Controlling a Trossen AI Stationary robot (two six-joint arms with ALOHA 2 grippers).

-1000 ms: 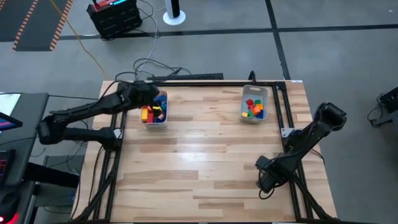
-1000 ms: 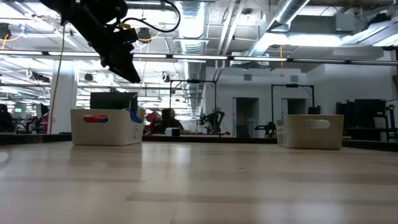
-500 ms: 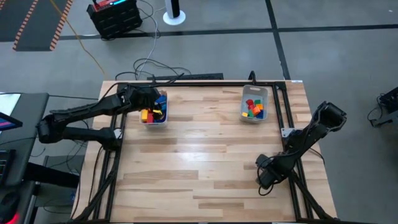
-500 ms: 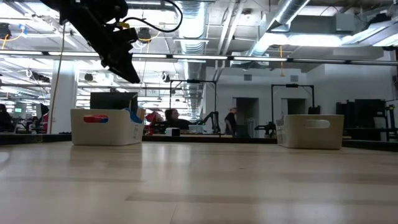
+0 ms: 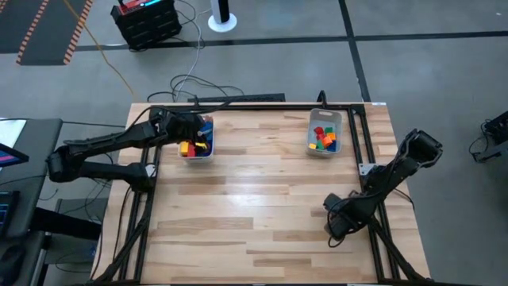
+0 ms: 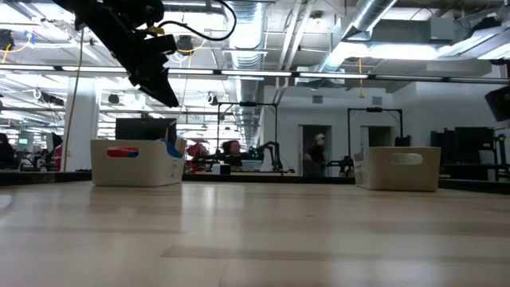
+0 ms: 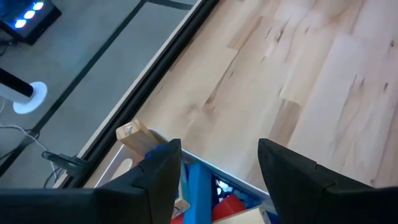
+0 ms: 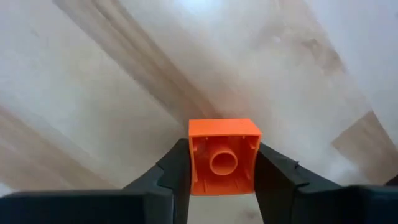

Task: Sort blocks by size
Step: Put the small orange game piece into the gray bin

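Gripping a small orange block (image 8: 224, 157) between its two dark fingers, the right gripper (image 5: 333, 213) sits low over the near right part of the wooden table (image 5: 262, 206). The block is short and cube-like, its hollow underside facing the wrist camera, and the fingers press on its two opposite sides. That firm side hold looks suited to carrying it to a bin. Only the right wrist view shows this block; from above, the gripper hides it.

Farther back on the right stands a clear bin (image 5: 324, 133) holding small red, green, yellow and orange blocks (image 5: 322, 140), apparently the short ones, so the orange cube probably belongs there.

At the far left, the left gripper (image 5: 189, 127) hovers over a second clear bin (image 5: 196, 143) holding blue, red, yellow and tan blocks (image 5: 193, 146), some of them long bars. Its fingers are spread apart with nothing between them, as the left wrist view shows. The low view shows what the overhead one cannot: this gripper hangs well above the bin's rim, not inside it.
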